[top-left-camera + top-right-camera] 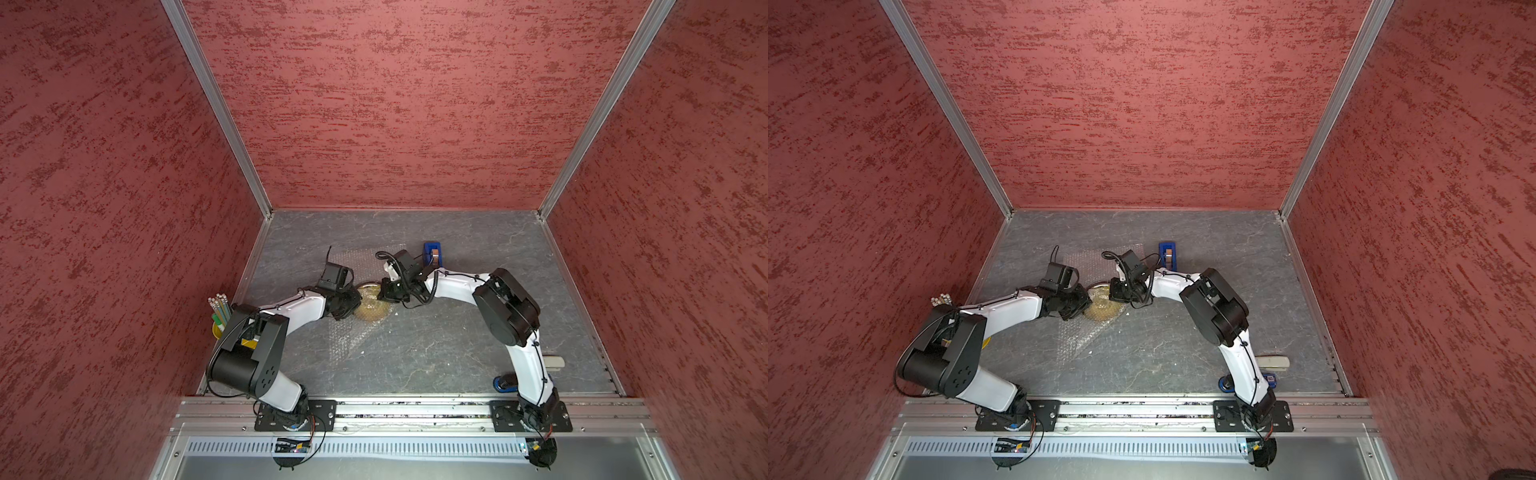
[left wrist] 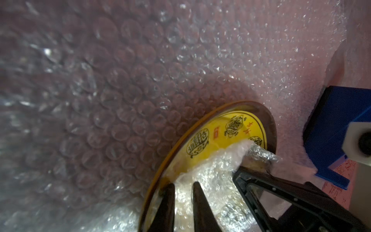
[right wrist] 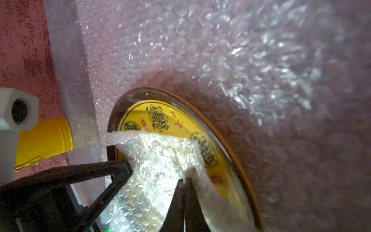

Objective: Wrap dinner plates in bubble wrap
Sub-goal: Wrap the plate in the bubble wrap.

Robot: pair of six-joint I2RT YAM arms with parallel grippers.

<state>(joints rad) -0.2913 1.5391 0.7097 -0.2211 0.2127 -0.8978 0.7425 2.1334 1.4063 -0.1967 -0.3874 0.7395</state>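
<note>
Jaws narrowed onto a crumpled fold of the bubble wrap on the left gripper, with wrap bunched between the two black fingers. Jaws pressed together on the right gripper, tips down on that folded flap; impossible to tell whether any film is caught between them.

Facing each other across the yellow plate, a little below and left of centre in both top views: left gripper at its left edge, right gripper at its upper right.

Lying flat and face up, round, so without a long axis. Glossy yellow, with dark oval and diamond motifs, small red marks, a thin dark line and a brownish rim. Resting on the sheet, with a flap folded over the part under the fingertips and the far motifs bare.

Running lengthwise from below the plate up past it, leaning slightly right in the top views: translucent, whitish, packed with small round bubbles. Spread on a grey, veined table.

Just beyond the wrap, at its upper right, a blue tape dispenser. At the table's left edge, a yellow pencil cup.
</note>
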